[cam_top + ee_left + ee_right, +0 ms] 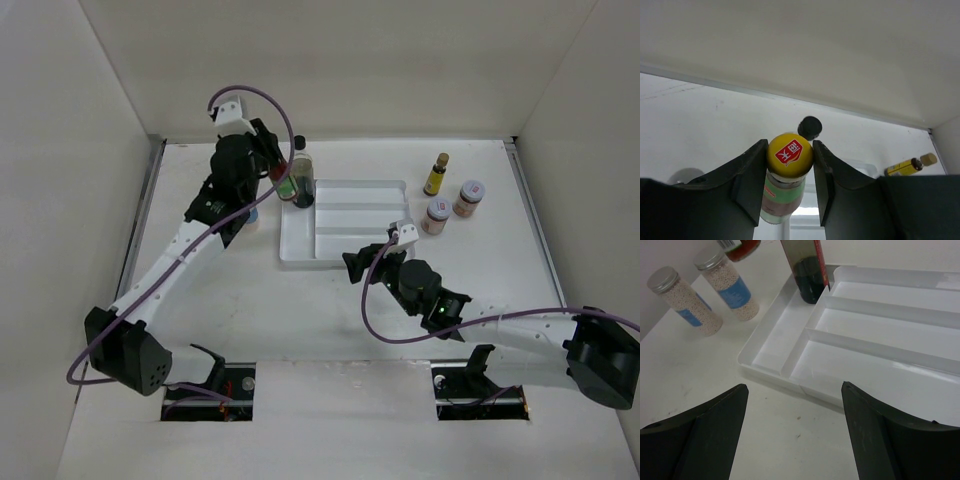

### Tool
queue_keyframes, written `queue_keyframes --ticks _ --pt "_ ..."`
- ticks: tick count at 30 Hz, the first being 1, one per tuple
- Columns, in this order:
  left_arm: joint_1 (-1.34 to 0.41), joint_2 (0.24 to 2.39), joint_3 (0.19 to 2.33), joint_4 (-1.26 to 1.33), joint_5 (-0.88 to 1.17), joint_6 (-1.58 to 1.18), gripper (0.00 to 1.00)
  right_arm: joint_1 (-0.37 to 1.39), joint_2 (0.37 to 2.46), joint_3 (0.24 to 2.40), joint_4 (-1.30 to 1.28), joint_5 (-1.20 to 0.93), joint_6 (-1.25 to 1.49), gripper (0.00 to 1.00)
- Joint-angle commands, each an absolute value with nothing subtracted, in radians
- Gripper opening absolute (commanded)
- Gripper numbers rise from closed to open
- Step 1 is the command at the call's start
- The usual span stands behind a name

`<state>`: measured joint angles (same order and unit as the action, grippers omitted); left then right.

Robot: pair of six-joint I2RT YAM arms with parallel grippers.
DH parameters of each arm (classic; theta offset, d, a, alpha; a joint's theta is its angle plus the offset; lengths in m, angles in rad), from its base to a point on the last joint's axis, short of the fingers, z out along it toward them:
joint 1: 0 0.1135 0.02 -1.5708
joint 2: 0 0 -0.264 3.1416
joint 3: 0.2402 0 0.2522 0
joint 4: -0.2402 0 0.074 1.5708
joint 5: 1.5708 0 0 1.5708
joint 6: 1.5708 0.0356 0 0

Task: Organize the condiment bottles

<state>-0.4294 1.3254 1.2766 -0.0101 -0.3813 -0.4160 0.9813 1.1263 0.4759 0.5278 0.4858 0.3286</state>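
Observation:
My left gripper [283, 176] is shut on the yellow cap [789, 154] of the red-green bottle [287, 187], held upright over the far left corner of the white divided tray [350, 248]. The tall dark bottle [303, 178] with black cap [810, 127] stands beside it at that corner, seemingly inside the tray [807, 275]. A tiny yellow bottle [436, 175] and two pale-lidded spice jars [468, 198] [437, 216] stand right of the tray. Two blue-labelled jars [684, 310] [731, 287] stand left of it. My right gripper [360, 264] is open and empty in front of the tray's near edge.
White walls close the table in on the left, back and right. My left arm reaches over the table's left side and covers most of the two blue-labelled jars in the top view. The tray's long compartments [880, 335] hold nothing.

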Motion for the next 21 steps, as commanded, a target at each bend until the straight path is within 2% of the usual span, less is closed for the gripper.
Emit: queue_keyframes --ticks 1,16,21 --pt "-0.468 1.281 1.237 0.161 -0.405 -0.419 0.14 0.973 1.104 0.48 0.581 0.499 0.336 0.82" --pt "-0.554 1.338 0.983 0.285 -0.413 -0.42 0.14 0.961 1.1 0.472 0.584 0.502 0.339 0.82" --pt "-0.584 1.362 0.891 0.343 -0.413 -0.414 0.17 0.961 1.104 0.474 0.586 0.502 0.339 0.82"
